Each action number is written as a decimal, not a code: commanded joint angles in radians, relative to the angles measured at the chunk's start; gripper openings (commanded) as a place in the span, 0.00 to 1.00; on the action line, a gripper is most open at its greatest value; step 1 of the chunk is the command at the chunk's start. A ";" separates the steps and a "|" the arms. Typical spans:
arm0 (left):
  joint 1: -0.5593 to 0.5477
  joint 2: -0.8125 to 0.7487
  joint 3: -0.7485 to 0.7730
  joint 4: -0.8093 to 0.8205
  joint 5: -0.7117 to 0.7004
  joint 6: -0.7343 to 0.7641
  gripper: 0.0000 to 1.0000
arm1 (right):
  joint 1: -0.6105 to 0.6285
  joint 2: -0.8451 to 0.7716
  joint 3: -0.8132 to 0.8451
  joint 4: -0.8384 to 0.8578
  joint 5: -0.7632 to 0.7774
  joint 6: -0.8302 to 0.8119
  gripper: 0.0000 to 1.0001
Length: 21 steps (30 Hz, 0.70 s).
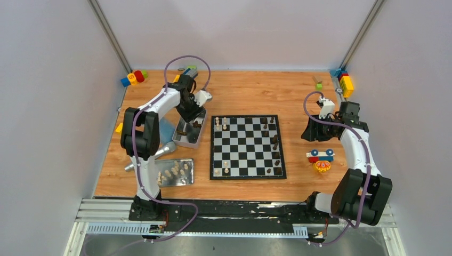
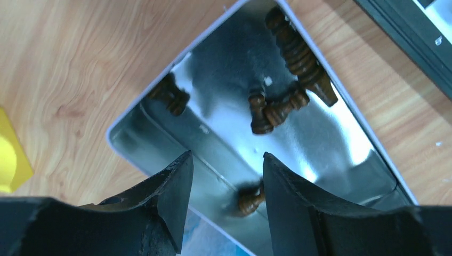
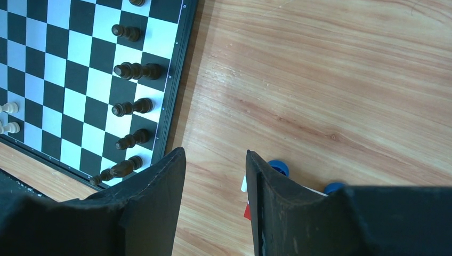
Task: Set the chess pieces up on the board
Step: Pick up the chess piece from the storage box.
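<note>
The board lies mid-table, with a few cream pieces on its left columns and dark brown pieces on its right. My left gripper is open above a metal tray that holds several lying dark pieces. In the left wrist view my gripper has one small dark piece close by its right finger, not gripped. My right gripper is open and empty over bare wood right of the board; in the right wrist view it is beside the board's edge and a row of dark pieces.
A second metal tray with cream pieces sits near the front left. A silver cylinder lies between the trays. A toy car and a flower toy sit under my right arm. Colourful blocks lie at the back left and back right.
</note>
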 commanded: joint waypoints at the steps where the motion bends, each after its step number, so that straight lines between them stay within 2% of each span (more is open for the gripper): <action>1: -0.006 0.039 0.078 0.037 0.051 -0.037 0.58 | -0.001 0.004 0.016 0.013 -0.023 0.001 0.46; 21: -0.017 0.113 0.087 -0.001 0.139 -0.035 0.45 | -0.001 0.018 0.017 0.008 -0.024 -0.007 0.46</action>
